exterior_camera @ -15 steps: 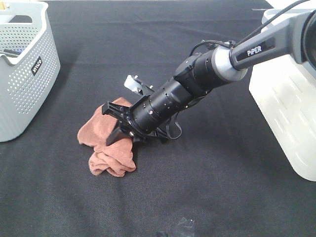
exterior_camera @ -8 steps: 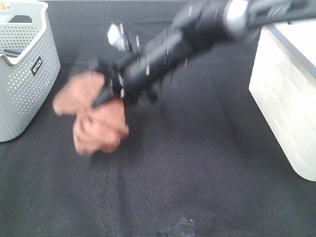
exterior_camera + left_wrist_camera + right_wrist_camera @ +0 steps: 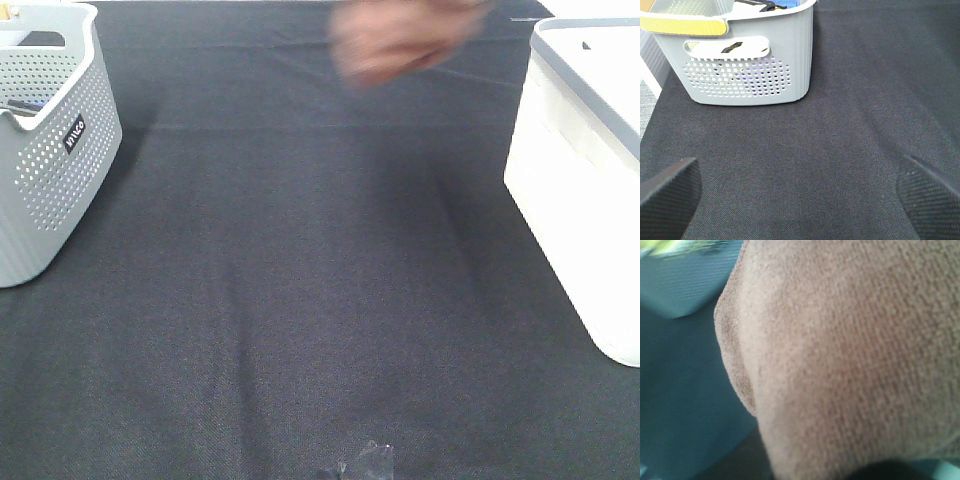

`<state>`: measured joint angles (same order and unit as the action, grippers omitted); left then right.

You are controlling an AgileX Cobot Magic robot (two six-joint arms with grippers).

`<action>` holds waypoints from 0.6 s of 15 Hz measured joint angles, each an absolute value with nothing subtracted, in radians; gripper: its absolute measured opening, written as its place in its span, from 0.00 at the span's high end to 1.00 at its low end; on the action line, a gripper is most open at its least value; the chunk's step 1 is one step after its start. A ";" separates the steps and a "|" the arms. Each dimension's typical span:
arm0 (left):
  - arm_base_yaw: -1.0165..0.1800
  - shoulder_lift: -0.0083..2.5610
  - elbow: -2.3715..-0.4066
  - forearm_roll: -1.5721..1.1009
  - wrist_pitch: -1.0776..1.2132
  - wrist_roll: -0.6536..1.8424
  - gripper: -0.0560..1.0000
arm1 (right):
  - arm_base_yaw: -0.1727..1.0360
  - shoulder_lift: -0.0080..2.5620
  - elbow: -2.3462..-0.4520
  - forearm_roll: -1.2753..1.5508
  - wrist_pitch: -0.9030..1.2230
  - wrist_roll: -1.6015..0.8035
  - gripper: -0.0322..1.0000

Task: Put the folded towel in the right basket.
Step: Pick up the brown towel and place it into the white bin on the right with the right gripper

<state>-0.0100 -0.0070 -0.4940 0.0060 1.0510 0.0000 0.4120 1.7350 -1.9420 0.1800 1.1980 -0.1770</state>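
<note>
The folded towel (image 3: 395,40) is a blurred reddish-brown shape in the air at the top of the exterior view, left of the right basket (image 3: 585,150), a white bin with a grey-blue rim. In the right wrist view the towel (image 3: 850,355) fills almost the whole picture and hides the right gripper's fingers. The towel hangs close against that camera, so the right gripper is holding it. The right arm itself does not show in the exterior view. My left gripper (image 3: 800,200) is open and empty, low over the black cloth, with its fingers (image 3: 670,195) far apart.
A grey perforated basket (image 3: 50,130) with a small label stands at the left edge. It also shows in the left wrist view (image 3: 740,55), ahead of the left gripper. A black cloth (image 3: 300,280) covers the table. A small dark shiny object (image 3: 365,462) lies at the front edge.
The right arm has lifted the towel off the table, swung it up and to the right toward the white bin, and left the exterior view.
</note>
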 joint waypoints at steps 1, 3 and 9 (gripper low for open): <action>-0.010 -0.007 -0.494 0.006 1.051 0.000 0.01 | 0.353 1.699 -1.942 0.119 1.206 -0.164 0.75; -0.010 -0.007 -0.494 0.006 1.051 0.000 0.01 | 0.154 1.649 -1.942 -0.013 1.219 -0.149 0.75; -0.010 -0.007 -0.494 0.006 1.051 0.000 0.01 | -0.109 1.685 -1.942 -0.080 1.222 -0.141 0.75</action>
<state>-0.0100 -0.0070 -0.4940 0.0060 1.0510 0.0000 -0.1090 1.6850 -1.9420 -0.0800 1.2220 -0.1410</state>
